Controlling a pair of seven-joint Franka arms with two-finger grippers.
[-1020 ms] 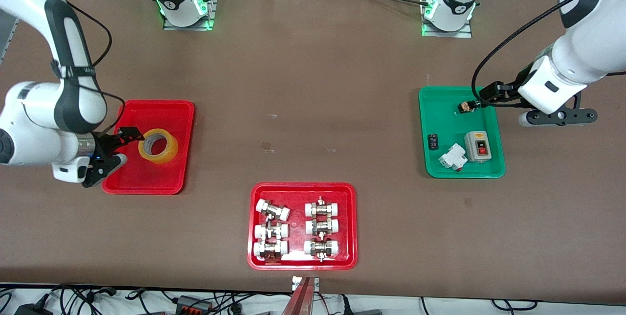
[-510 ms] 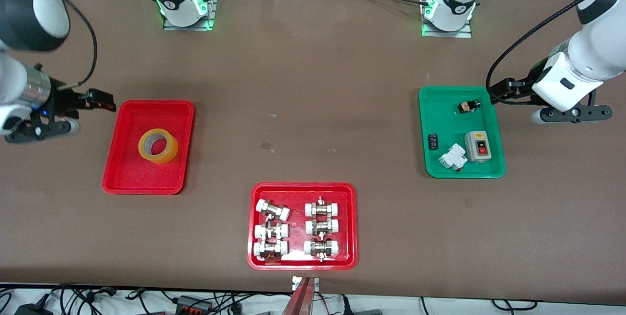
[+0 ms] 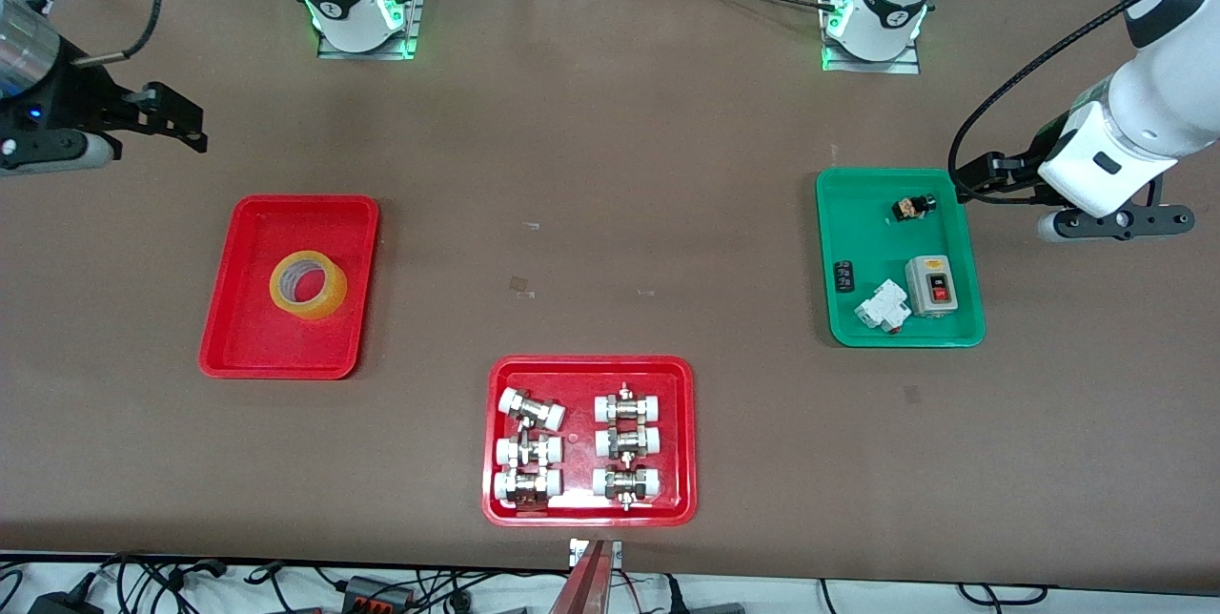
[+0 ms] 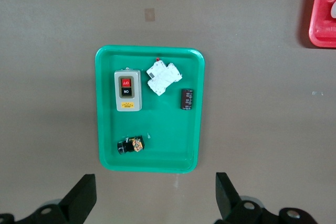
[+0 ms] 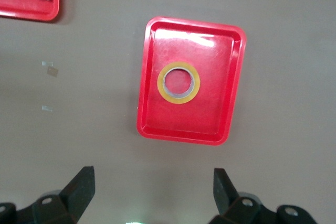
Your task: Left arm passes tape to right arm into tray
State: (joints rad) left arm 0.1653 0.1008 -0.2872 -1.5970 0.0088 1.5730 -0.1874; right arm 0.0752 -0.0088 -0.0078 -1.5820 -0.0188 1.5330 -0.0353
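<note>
The tape (image 3: 308,284), a yellowish ring, lies flat in the plain red tray (image 3: 248,347) toward the right arm's end of the table. It also shows in the right wrist view (image 5: 179,82), inside the tray (image 5: 157,124). My right gripper (image 3: 48,152) is open and empty, high over bare table beside the tray; its fingers (image 5: 79,187) frame bare table. My left gripper (image 3: 1115,223) is open and empty over the table beside the green tray (image 3: 877,242), and its fingers (image 4: 81,198) show in the left wrist view.
The green tray (image 4: 163,124) holds a switch box (image 3: 930,286), a white breaker (image 3: 882,306) and two small dark parts. A second red tray (image 3: 589,362) with several pipe fittings sits nearest the front camera. Loose cables lie along the table's front edge.
My right gripper has lifted out of the red tray and moved up and away toward the right arm's end, leaving the tape lying in the tray. My left gripper has shifted slightly off the green tray.
</note>
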